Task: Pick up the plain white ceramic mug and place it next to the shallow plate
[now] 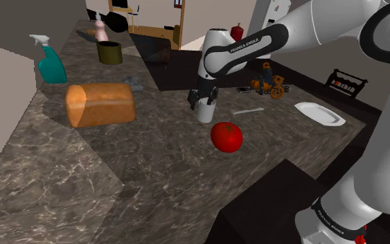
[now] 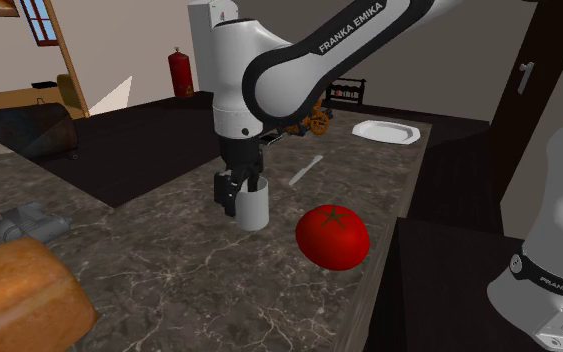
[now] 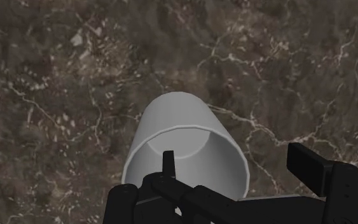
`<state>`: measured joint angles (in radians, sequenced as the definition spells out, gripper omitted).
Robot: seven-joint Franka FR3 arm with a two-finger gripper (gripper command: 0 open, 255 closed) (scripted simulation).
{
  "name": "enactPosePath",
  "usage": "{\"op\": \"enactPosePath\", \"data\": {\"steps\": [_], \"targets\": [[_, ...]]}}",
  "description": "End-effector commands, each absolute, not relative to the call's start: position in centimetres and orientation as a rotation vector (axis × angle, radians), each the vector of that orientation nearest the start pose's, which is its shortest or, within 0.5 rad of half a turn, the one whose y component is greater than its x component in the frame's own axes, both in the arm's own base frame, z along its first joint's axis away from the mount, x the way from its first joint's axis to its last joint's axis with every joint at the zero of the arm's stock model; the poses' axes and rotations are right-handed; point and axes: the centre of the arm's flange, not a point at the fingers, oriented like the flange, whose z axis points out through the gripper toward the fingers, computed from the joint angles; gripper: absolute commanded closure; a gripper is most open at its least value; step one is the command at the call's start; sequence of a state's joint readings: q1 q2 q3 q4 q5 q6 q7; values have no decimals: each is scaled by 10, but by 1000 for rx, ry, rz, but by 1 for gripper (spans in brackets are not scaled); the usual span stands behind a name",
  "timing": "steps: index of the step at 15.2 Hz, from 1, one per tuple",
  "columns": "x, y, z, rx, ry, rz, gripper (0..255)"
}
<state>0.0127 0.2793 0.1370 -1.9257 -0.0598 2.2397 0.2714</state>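
We are looking over a dark marbled counter (image 1: 152,166). A red tomato (image 1: 226,136) is sitting just beside the pale, plain mug (image 1: 206,113), on the side nearer the stand. A thin white utensil (image 1: 247,110) is lying between the mug and the shallow white plate (image 1: 319,114), which is resting well apart from the mug near the counter's far corner. A loaf of bread (image 1: 100,104) and a teal spray bottle (image 1: 50,62) are keeping to the shoulder view's left, clear of that stretch.

The arm (image 1: 255,45) is reaching out from the stand and bending down at the wrist, so the hand is pointing almost straight down over the mug, which is standing upright on the counter.

The gripper (image 3: 240,164) is hanging with its fingers spread wide. One finger (image 3: 168,164) is dipping inside the mug's mouth, and the other is standing outside the wall with a gap showing. We are not seeing it clamp anything.
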Motion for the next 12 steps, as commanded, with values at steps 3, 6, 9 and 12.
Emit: {"op": "enactPosePath", "data": {"steps": [3, 6, 9, 12], "targets": [[610, 86, 351, -3140, 144, -62, 0], [610, 86, 351, -3140, 144, -62, 255], [610, 86, 351, -3140, 144, -62, 255], [610, 86, 350, -3140, 144, -62, 255]]}}
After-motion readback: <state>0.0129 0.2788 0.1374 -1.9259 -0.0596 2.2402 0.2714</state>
